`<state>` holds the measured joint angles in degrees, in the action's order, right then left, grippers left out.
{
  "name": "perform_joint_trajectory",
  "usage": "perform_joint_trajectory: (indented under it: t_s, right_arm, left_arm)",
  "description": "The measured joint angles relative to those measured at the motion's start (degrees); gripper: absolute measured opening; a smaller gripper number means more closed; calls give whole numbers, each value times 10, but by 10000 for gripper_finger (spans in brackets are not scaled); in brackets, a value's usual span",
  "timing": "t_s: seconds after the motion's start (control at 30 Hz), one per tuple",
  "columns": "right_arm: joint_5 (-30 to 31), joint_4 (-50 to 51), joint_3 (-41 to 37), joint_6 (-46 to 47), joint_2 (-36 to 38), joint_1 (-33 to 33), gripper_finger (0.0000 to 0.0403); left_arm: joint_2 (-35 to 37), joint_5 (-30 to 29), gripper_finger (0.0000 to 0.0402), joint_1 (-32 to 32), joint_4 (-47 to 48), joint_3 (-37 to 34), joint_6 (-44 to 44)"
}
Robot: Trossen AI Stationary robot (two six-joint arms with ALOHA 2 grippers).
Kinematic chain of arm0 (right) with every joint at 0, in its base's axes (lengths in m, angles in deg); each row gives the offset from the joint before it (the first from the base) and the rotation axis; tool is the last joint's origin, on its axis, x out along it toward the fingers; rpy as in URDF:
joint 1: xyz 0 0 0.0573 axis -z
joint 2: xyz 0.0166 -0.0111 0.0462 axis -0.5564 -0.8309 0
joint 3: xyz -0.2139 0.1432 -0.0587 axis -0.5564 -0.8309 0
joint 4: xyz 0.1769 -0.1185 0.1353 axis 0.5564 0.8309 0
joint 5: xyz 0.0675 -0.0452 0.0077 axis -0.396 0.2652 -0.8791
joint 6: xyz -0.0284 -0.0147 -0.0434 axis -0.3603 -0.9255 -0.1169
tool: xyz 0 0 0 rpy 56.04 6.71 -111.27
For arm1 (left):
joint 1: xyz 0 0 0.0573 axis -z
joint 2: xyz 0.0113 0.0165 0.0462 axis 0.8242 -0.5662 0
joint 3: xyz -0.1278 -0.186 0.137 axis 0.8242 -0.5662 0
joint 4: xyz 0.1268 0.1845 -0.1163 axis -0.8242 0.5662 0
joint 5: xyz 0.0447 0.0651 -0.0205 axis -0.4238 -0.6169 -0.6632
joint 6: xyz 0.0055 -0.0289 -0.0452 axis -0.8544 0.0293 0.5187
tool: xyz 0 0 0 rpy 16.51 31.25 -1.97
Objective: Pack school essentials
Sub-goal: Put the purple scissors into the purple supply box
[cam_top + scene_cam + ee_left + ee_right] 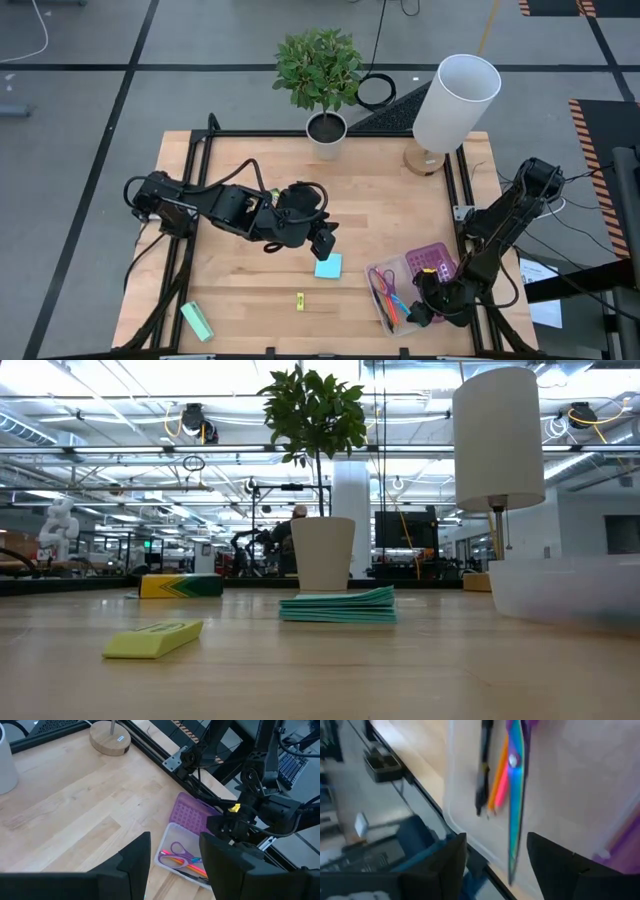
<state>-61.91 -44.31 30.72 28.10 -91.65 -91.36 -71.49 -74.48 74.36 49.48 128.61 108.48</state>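
A clear plastic box (382, 312) sits at the table's near right beside its purple lid (432, 262). In it lie the purple-handled scissors (516, 795), the black pen (484, 765) and the orange and red pencils (499, 785). My right gripper (420, 310) hovers open at the box's near right corner. The light-blue sticky-note pad (328, 266) lies flat on the wood mid-table, with my left gripper (325, 243) open just beyond its far edge and nothing between the fingers. A tiny yellow piece (300, 299) lies nearer the front edge.
A mint-green block (197, 321) lies at the near left corner. A potted plant (322, 80) and a white lamp (450, 105) on a wooden base stand along the far edge. Black frame rails run down both sides of the table.
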Motion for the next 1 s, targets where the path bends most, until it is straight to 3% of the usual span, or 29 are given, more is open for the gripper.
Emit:
perform_joint_trajectory:
  t_s: [0.63, 0.9, 1.0]
  right_arm:
    - [10, -65, 0, -31, 0, 1, 45]
    - [8, -51, 0, -75, -1, 8, 4]
    - [-23, -53, 0, -85, -1, 18, 1]
  left_arm:
    - [0, 0, 170, 7, 0, 0, 3]
    - [0, 0, 170, 7, 0, 0, 3]
    - [0, 0, 170, 7, 0, 0, 3]
